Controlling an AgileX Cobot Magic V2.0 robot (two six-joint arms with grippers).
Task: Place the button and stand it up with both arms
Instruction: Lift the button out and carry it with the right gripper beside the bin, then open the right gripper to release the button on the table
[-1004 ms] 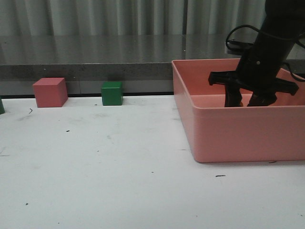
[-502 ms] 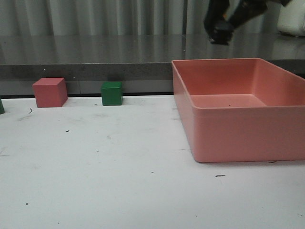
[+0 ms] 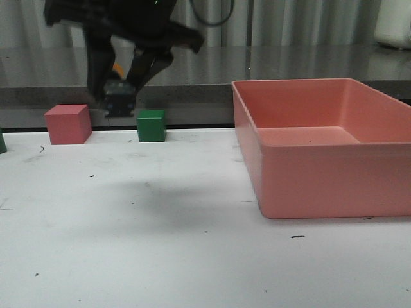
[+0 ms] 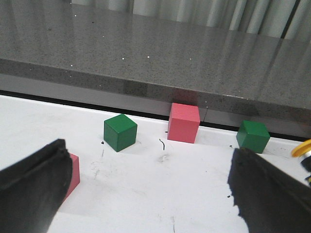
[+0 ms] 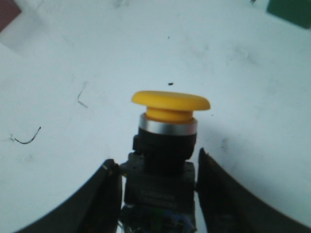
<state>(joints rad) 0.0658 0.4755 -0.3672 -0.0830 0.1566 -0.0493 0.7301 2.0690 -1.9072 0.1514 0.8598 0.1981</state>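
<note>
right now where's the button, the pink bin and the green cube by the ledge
button (image 5: 170, 103): right wrist view, on its yellow cap
pink bin (image 3: 321, 179): front view, on its near outer wall
green cube (image 3: 151, 126): front view, on its front face

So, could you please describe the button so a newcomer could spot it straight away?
Look above the white table, left of the pink bin, where the right gripper hangs. The button sits between its fingers: unlike the plain cubes nearby, it has a yellow domed cap.
</note>
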